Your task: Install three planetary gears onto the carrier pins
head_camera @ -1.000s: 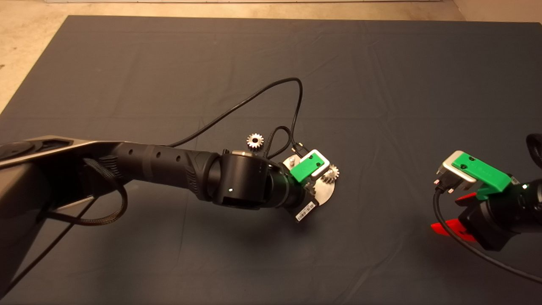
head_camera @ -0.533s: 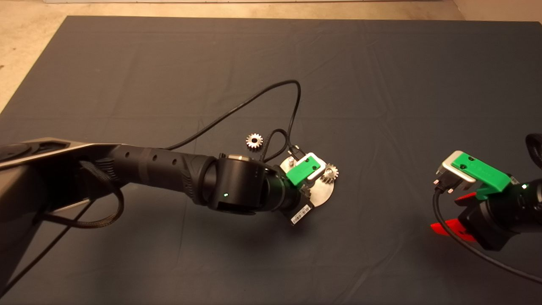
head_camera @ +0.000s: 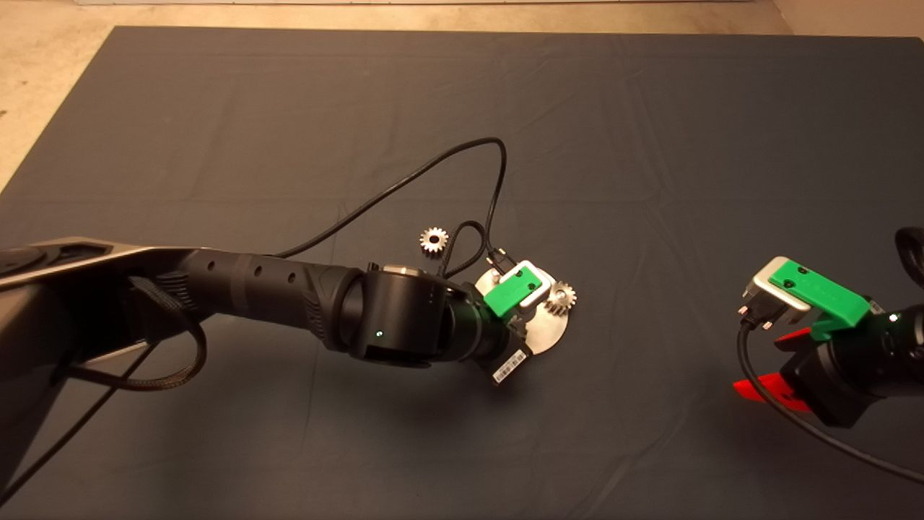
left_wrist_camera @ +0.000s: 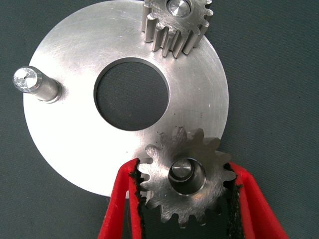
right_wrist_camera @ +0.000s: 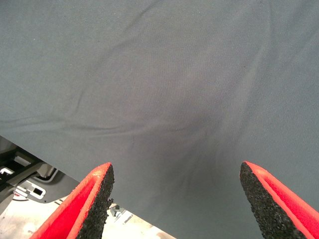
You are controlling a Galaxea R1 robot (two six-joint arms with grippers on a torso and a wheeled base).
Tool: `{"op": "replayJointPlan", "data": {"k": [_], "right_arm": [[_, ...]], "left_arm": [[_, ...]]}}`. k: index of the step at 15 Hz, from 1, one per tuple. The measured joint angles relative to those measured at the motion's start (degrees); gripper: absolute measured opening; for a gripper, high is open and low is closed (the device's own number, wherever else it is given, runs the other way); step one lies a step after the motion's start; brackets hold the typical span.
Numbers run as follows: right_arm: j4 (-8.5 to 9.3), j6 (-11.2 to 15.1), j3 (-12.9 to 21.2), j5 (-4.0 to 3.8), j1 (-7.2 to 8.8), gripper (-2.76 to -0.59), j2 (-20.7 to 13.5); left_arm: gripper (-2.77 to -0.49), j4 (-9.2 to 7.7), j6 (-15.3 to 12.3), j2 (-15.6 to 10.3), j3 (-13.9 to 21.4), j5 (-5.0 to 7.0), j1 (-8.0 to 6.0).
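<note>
Seating gear: left gripper (left_wrist_camera: 187, 199) pads clamp second gear (left_wrist_camera: 185, 180), bore over its pin (left_wrist_camera: 181, 171).
Free pin (left_wrist_camera: 36, 83): across the disc (left_wrist_camera: 75, 134).
Loose gear (head_camera: 434, 239): nearer the left arm.
Right gripper (right_wrist_camera: 174, 199): parked, fingers apart.

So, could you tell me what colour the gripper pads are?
Black pads, clearest in the right wrist view.

Dark mat (head_camera: 650, 144) covered table, bit wrinkled, pale floor (head_camera: 43, 87) showed past its far edge and corner. Round metal disc (head_camera: 550, 334) lay flat on mat around middle, central hole showed mat through it. Loose gear (head_camera: 434, 240) sat flat on mat near disc, off to far-left of it, not touching. Rest of mat around disc was just bare cloth with creases. In right wrist view, mat edge ended above floor clutter (right_wrist_camera: 25, 181).
</note>
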Motion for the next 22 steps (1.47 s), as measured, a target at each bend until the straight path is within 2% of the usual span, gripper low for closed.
{"op": "replayJointPlan", "data": {"k": [12,13,17,20,21,22], "right_arm": [[0.02,0.0,0.0,-0.01,0.01,-1.5,-0.02],[0.02,0.0,0.0,0.0,0.01,-1.5,-0.02],[0.11,0.0,0.0,0.0,0.01,-1.5,-0.13],[0.2,0.0,0.0,-0.01,0.01,-1.5,-0.13],[0.22,0.0,0.0,-0.01,0.01,-1.5,-0.11],[0.24,0.0,0.0,-0.01,0.01,-1.5,-0.13]], "left_arm": [[-2.55,0.15,-0.01,-0.13,0.0,0.07,0.12],[-2.55,0.11,0.0,-0.13,-0.04,0.46,0.26],[-2.35,0.09,0.01,-0.3,-0.09,0.57,0.59],[-2.34,0.06,0.01,-0.3,-0.09,0.58,0.6],[-2.25,-0.03,0.0,-0.3,-0.09,0.73,0.61],[-2.23,-0.44,0.01,-0.35,-0.09,1.5,0.64]]}}
